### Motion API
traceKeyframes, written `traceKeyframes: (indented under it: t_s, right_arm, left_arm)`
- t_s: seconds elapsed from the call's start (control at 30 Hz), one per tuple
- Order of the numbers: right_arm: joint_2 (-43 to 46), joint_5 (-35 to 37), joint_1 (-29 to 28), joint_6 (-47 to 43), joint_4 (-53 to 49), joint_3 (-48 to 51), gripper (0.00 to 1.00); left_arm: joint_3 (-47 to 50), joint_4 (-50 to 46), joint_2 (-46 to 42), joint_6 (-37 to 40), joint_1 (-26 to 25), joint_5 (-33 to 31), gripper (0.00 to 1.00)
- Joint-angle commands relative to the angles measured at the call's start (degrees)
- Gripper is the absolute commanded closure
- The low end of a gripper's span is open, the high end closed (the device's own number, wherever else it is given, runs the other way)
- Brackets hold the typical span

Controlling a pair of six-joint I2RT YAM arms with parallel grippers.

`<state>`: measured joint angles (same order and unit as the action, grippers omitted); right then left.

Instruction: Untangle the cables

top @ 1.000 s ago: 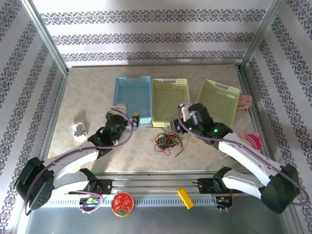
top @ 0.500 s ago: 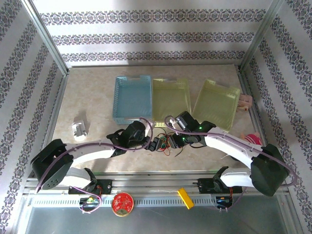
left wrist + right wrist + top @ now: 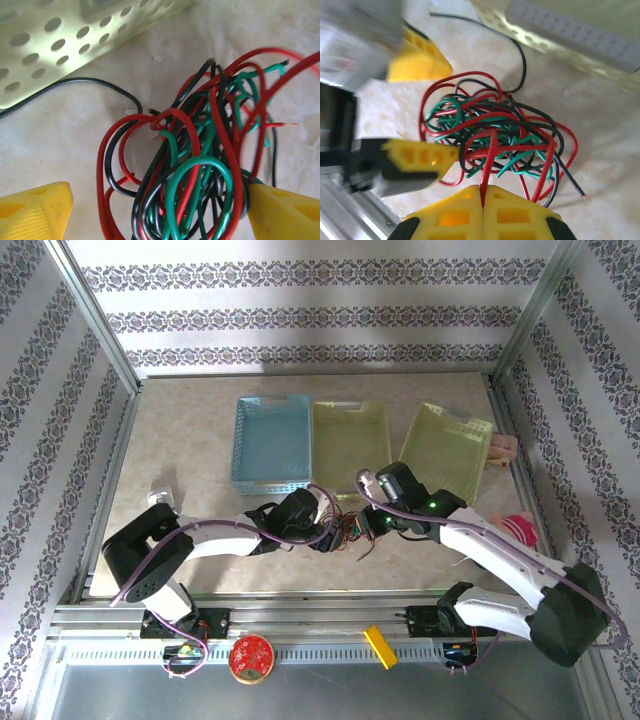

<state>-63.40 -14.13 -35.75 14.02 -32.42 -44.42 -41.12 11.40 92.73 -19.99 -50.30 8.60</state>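
The cables (image 3: 348, 528) are a tangled clump of red, green and black wire on the table, in front of the middle basket. My left gripper (image 3: 326, 533) reaches in from the left. In the left wrist view its yellow fingers (image 3: 35, 212) stand apart on either side of the cables (image 3: 200, 165); this left gripper (image 3: 160, 217) is open, its right finger against the clump's edge. My right gripper (image 3: 483, 200) is shut on one red strand rising out of the cables (image 3: 495, 132). It sits at the clump's right side (image 3: 372, 523). A black strand (image 3: 75, 82) trails toward the basket.
A blue basket (image 3: 272, 440), a yellow-green basket (image 3: 350, 445) and a second, tilted yellow-green basket (image 3: 445, 450) stand behind the clump. The middle basket's perforated wall (image 3: 75, 45) is close behind the wires. A white object (image 3: 160, 498) lies left, a pink one (image 3: 515, 528) right.
Both arms have swung inward to the clump. The right gripper has closed on a red strand. The left gripper's fingers now straddle the clump and have narrowed slightly.
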Motion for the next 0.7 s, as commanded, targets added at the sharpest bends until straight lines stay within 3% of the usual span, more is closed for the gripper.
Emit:
traceKeyframes:
  t_s: [0.0, 0.13, 0.27, 0.33, 0.4, 0.5, 0.6, 0.67]
  right_arm:
    - [3.53, -2.27, 1.41, 1.59, -1.66, -1.91, 1.0]
    - [7.01, -1.06, 2.83, 2.71, -2.29, -4.17, 1.0]
    - [10.7, 2.8, 3.32, 3.46, -1.7, -6.9, 1.0]
    - [12.48, 5.48, 3.4, 3.55, -1.05, -8.0, 1.0]
    - [14.33, 7.53, 3.57, 3.73, 0.08, -8.85, 1.0]
    - [16.41, 10.04, 3.74, 3.09, 1.71, -10.08, 1.0]
    - [17.81, 13.3, 3.96, 2.1, 2.76, -11.97, 1.0]
    - [18.59, 14.42, 4.1, 1.43, 3.95, -13.1, 1.0]
  left_arm:
    - [-1.63, 2.93, 2.42, 0.2, -0.67, -1.39, 0.26]
    - [-2.42, 2.93, 4.97, 0.82, -0.67, -0.95, 0.36]
    - [-2.49, 2.58, 6.62, 1.26, -0.67, -1.02, 0.37]
    - [-2.4, 2.36, 7.13, 1.28, -0.67, -1.12, 0.32]
    - [-2.29, 2.06, 7.62, 1.18, -0.67, -1.22, 0.2]
    - [-1.88, 1.79, 8.16, 1.01, -0.67, -1.3, 0.18]
    - [-1.42, 1.85, 8.74, 0.66, -0.67, -1.41, 0.21]
    - [-1.22, 1.98, 9.25, 0.7, -0.67, -1.21, 0.29]
